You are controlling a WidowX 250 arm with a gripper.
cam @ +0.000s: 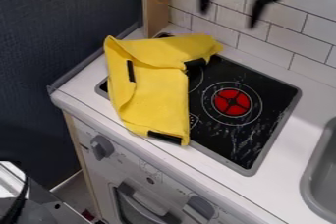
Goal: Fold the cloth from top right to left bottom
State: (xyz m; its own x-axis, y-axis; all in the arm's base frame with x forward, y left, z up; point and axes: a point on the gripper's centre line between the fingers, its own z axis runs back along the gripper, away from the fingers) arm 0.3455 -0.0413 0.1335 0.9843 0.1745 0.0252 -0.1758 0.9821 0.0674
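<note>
progress: the diagonal fold does not appear complete. the yellow cloth lies across the left part of the black cooktop, its lower end overlapping the front edge onto the white bench. its upper edge and left side are turned or bunched inward, but the top right corner points outward, well apart from the bottom left. left to do, as judged: grip that corner, carry it across, lay it down.

tool: fingers spread wide, nothing held — seen against the tiled wall, apart from the cloth.

limits: the arm above the tool is cut off; the cloth's underlying layers are hidden — their number cannot be determined.
</note>
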